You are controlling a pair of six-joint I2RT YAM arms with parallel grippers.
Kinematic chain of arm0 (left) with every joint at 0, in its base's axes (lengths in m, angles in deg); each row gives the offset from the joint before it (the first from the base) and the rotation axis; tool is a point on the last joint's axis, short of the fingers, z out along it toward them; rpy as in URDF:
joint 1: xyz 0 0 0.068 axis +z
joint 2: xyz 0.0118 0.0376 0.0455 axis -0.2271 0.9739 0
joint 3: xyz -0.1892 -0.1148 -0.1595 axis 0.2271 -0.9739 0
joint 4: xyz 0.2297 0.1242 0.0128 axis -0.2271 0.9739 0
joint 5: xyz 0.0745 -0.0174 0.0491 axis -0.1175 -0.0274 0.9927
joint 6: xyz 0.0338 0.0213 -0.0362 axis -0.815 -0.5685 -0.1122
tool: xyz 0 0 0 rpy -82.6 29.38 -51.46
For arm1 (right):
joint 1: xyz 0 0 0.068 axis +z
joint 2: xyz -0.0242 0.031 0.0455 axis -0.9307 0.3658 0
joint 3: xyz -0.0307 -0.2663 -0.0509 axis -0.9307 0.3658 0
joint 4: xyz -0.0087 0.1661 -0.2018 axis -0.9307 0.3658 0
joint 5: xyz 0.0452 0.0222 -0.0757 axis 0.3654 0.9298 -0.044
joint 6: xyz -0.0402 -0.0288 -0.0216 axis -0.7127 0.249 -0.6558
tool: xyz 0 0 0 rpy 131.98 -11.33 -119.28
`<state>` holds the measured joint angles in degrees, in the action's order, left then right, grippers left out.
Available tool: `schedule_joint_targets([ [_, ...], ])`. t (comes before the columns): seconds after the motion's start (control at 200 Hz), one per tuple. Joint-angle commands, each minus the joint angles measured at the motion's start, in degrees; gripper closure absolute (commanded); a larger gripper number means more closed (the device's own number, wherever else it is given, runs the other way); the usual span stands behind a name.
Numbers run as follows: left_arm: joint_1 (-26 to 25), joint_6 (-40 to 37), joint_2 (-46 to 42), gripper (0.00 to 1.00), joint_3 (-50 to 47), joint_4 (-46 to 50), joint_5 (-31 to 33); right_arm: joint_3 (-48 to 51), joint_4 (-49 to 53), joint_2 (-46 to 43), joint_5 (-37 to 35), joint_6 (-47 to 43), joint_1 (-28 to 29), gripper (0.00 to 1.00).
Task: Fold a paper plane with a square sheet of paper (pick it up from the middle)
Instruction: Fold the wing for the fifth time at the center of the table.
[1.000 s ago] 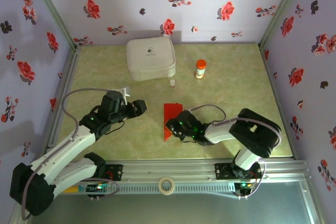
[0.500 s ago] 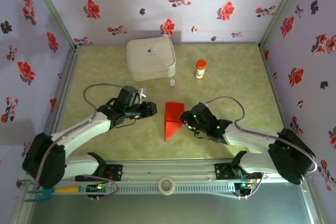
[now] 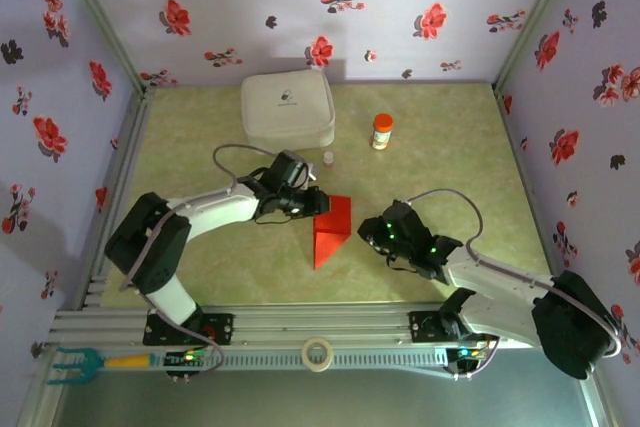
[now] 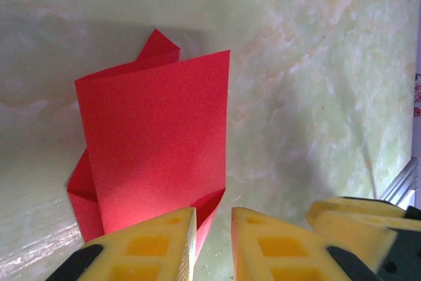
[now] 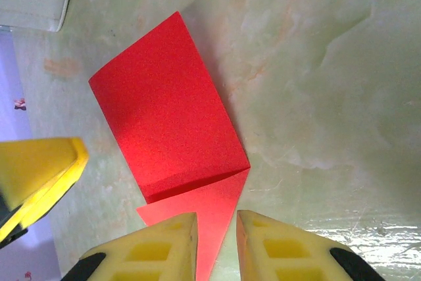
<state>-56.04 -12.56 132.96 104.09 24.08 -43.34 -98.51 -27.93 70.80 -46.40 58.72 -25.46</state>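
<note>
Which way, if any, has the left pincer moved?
Yes: against the white case, the left pincer went right, from below its middle to below its right edge.

Bright even light, soft shadow beside red paper [image 4: 158, 143], glare streak on tabletop [image 5: 355, 238], close views slightly soft

1. The red sheet of paper [image 3: 333, 232], folded to a point at its near-left end, lies mid-table on the green table [image 3: 200, 147].
2. The left gripper [image 3: 318, 202] sits over the sheet's far-left corner.
3. The right gripper [image 3: 368, 232] is just right of the sheet.
4. A white case [image 3: 287, 112], a small vial [image 3: 328, 158] and an orange-capped bottle [image 3: 381, 132] stand farther back.
</note>
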Motion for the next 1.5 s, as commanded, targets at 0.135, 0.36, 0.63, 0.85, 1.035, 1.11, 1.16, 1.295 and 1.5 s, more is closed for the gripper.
schedule_joint_targets([
  [0.135, 0.2, -0.1, 5.0, 0.78, 2.5, 1.9, -1.4, -1.3, -2.6, 4.7, 3.1, -2.2, -0.4, 0.77],
  [0.36, 0.9, 1.2, 6.7, 0.78, -0.7, 0.5, -1.2, -4.4, -3.6, 10.7, 6.1, -3.8, -0.4, 0.75],
  [0.63, 1.5, 2.7, 7.6, 0.80, -6.7, -4.1, -2.5, -7.8, -3.9, 16.7, 8.9, -4.9, -0.8, 0.69],
  [0.85, 1.5, 3.8, 6.7, 0.80, -10.0, -7.8, -5.3, -8.3, -5.5, 19.1, 11.6, -4.2, -1.7, 0.64],
  [1.035, 1.5, 3.7, 5.6, 0.80, -11.0, -8.4, -5.8, -7.7, -6.3, 20.1, 12.3, -3.4, -2.9, 0.63],
  [1.11, 1.5, 3.9, 5.4, 0.80, -11.0, -8.7, -5.8, -7.1, -7.2, 20.7, 13.2, -2.5, -3.9, 0.63],
  [1.16, 1.5, 4.2, 5.3, 0.80, -11.1, -9.0, -5.8, -6.7, -9.1, 21.2, 14.4, -2.1, -4.5, 0.63],
  [1.295, 1.5, 3.9, 5.1, 0.80, -10.8, -8.8, -5.8, -6.6, -9.1, 21.1, 15.1, -1.2, -5.4, 0.62],
  [1.5, 1.5, 4.0, 4.8, 0.80, -11.2, -8.9, -5.7, -6.5, -5.1, 20.8, 12.9, -1.3, -5.6, 0.62],
])
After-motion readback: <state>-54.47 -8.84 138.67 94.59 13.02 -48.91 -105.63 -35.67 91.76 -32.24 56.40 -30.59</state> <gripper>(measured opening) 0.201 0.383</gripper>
